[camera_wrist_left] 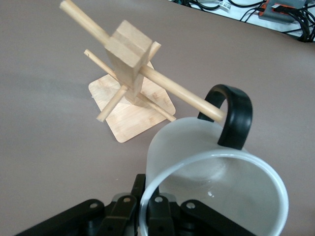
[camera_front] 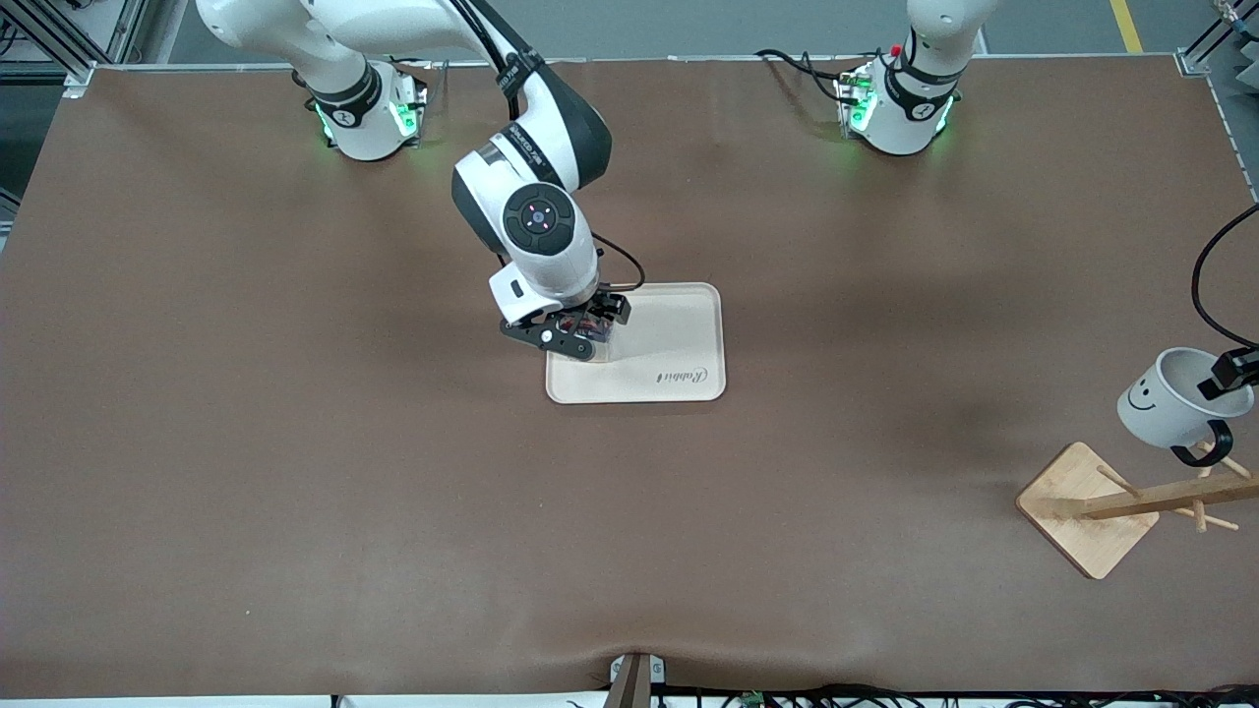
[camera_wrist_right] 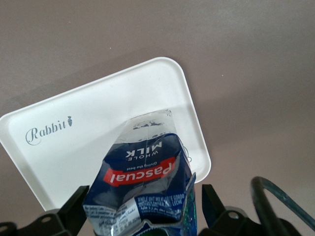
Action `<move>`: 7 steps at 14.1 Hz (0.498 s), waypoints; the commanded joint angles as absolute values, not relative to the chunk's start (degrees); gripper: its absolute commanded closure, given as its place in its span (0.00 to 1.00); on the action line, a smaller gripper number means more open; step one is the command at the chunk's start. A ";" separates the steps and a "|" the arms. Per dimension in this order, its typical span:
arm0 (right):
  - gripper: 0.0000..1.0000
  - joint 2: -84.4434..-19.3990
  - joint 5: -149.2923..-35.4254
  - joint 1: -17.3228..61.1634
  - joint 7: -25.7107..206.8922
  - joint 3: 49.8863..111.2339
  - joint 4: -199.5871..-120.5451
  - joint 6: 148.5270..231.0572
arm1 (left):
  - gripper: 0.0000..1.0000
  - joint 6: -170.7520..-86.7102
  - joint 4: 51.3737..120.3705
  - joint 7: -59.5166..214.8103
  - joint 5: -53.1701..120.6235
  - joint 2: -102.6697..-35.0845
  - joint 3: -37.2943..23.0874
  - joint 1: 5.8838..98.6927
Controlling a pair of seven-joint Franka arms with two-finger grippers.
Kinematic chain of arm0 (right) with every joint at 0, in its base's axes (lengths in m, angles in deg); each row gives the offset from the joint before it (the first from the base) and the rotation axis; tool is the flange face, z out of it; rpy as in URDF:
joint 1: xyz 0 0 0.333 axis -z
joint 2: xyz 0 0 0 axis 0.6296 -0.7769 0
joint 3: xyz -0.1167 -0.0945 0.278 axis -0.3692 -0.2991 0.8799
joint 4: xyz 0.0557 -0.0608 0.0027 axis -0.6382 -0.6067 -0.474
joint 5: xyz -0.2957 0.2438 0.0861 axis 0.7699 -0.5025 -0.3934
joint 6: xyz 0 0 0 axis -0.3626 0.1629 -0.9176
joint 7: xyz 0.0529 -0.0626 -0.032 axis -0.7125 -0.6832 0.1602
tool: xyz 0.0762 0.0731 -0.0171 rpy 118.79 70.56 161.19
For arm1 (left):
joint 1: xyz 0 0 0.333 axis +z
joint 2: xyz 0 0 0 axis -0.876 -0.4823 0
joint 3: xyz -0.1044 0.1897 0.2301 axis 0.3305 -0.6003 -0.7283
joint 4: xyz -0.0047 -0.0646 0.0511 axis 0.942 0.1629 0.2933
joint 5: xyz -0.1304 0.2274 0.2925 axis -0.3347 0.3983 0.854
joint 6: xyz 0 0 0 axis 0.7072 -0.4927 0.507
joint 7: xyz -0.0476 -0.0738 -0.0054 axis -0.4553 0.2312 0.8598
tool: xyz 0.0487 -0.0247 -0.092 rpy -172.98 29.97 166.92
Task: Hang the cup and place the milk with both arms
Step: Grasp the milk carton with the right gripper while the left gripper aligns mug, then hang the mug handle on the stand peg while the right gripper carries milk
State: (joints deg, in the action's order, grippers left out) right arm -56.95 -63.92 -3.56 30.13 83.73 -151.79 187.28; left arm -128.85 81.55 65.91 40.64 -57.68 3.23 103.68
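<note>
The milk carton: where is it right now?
The milk carton stands between the right gripper's fingers on the white tray at mid-table, at the tray's end toward the right arm.

Mid-table we find the tray (camera_front: 679, 339); the milk (camera_wrist_right: 147, 182) stands on its corner toward the right arm's end, between the fingers of the right gripper (camera_front: 570, 332). At the left arm's end stands the wooden rack (camera_front: 1087, 506), nearer the front camera than the tray. Above its base we see the cup (camera_front: 1170, 398), in the left gripper (camera_front: 1234, 372), its handle (camera_wrist_left: 231, 115) around a peg (camera_wrist_left: 182, 93).
</note>
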 commanded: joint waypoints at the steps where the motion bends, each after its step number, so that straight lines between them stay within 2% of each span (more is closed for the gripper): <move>1: 0.77 -57.55 -61.84 -4.14 28.26 83.11 -150.25 186.67 | 1.00 -129.51 80.55 62.94 39.20 -59.07 3.75 104.76; 4: 0.97 -57.55 -61.75 -4.31 28.25 83.02 -150.17 186.85 | 1.00 -130.39 80.55 62.50 39.29 -60.56 3.75 105.11; 6: 1.00 -57.37 -61.75 -4.31 28.43 83.11 -150.08 186.85 | 1.00 -130.48 80.38 62.32 39.82 -61.44 3.75 105.11; 7: 1.00 -57.37 -61.75 -4.05 28.95 83.11 -149.99 186.59 | 0.93 -130.57 80.29 62.32 39.91 -61.54 3.75 105.11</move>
State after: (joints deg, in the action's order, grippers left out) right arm -56.96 -63.06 -3.58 29.75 83.54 -151.12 187.23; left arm -130.54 81.38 63.67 40.63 -60.72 3.22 104.50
